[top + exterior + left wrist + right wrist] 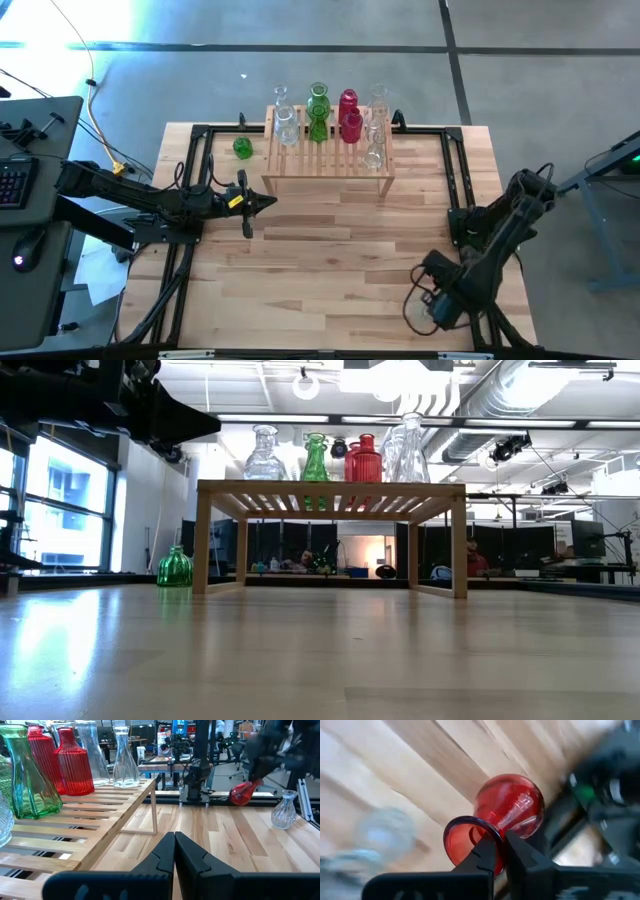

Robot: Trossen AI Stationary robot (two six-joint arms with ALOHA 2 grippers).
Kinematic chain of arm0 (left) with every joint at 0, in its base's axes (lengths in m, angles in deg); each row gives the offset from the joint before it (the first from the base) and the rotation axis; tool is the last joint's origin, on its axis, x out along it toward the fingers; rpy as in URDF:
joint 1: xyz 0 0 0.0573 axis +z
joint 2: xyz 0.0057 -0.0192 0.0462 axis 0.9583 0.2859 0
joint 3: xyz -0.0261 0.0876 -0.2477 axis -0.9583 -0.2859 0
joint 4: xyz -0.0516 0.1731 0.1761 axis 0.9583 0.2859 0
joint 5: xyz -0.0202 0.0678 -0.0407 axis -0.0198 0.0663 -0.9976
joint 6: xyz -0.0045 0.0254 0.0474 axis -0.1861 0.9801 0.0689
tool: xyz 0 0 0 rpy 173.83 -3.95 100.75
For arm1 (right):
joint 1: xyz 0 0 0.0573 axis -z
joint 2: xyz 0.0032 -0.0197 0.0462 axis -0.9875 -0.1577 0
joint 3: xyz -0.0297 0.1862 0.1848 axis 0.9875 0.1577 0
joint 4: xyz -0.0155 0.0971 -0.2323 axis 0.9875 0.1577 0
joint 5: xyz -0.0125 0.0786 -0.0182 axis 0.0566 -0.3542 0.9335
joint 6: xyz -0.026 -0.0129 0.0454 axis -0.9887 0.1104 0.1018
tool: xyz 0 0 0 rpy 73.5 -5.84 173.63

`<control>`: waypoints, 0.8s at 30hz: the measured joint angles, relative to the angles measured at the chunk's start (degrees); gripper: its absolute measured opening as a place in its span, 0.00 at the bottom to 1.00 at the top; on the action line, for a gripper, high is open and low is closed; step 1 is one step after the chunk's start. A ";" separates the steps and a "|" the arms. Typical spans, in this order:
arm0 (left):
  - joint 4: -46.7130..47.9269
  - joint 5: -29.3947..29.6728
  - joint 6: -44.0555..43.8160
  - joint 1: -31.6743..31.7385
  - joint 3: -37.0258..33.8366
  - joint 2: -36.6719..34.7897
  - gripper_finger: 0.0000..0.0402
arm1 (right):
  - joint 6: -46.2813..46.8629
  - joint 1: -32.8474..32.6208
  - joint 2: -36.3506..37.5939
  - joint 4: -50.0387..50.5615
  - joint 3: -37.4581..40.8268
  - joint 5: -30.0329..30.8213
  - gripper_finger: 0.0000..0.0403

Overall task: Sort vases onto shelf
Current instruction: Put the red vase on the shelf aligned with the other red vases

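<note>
The light-wood shelf point(328, 160) stands at the table's far middle. On its slats stand clear, green point(27, 775) and red point(75, 762) vases. A small green vase point(243, 148) stands on the table to the shelf's left. My left gripper point(174, 837) hovers shut and level in front of the shelf point(268, 203), touching nothing. My right gripper point(500, 840), at the table's near right and hidden under its arm in the high view, is shut on a round red vase point(512, 805). A clear vase point(285, 812) stands on the table nearby. My right gripper holds the round red vase by its flared rim point(496, 834). One finger is inside the mouth and the other outside against the neck. The fingers come from above, pointing steeply down. The vase hangs tilted below them point(244, 794), seemingly off the tabletop.
Black rails point(455, 180) run along the table's left and right sides and far edge. The wide plank tabletop point(330, 260) lies bare between the shelf and the near edge. Beyond the table are desks, equipment and cables.
</note>
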 joint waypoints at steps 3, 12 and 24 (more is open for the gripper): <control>-0.02 0.00 0.02 0.02 0.00 0.00 0.00 | -5.23 3.61 0.01 3.32 -4.15 4.12 0.00; -0.02 -0.13 0.00 0.02 0.00 0.00 0.00 | -32.16 18.58 -0.16 -9.42 -6.32 13.11 0.00; -0.07 -0.41 0.02 0.00 0.00 0.00 0.00 | -59.63 33.54 -5.57 -25.58 -4.96 7.28 0.00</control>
